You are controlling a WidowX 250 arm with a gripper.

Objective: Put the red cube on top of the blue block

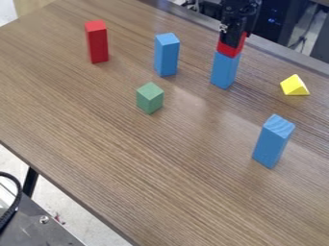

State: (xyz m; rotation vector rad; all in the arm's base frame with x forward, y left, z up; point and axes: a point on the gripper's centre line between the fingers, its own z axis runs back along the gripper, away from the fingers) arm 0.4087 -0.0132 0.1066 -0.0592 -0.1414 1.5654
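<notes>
- Nearest the camera among the blocks, the front blue block [273, 142] stands upright on the brown wood-grained tabletop [147, 168], right of centre.
- Red cube [229, 50]: directly on top of the supporting blue block [224, 70], its underside meeting that block's upper end.
- Black claw [235, 39]: coming down from the top edge of the view, right of centre, and covering the upper part of the red cube. I cannot tell whether it is pinching the cube or is slightly spread around it.
- The supporting blue block is upright, near the tabletop's far edge, which runs slantwise behind the claw toward the right.
- To the left of that stack, with a gap between, stands the middle blue block [166, 55]; farther left is a tall red block [97, 43], also upright.
- Right of the stack, a yellow triangular block [294, 85] lies apart from it, near the far edge.
- The green block [149, 99] sits below and slightly left of the middle blue block, apart from it.
- Open tabletop stretches from the green block toward the near edge, which slants down from the left side to the bottom.
- Beyond that edge, at lower left, are a grey metal surface [38, 228] and a black cable.
</notes>
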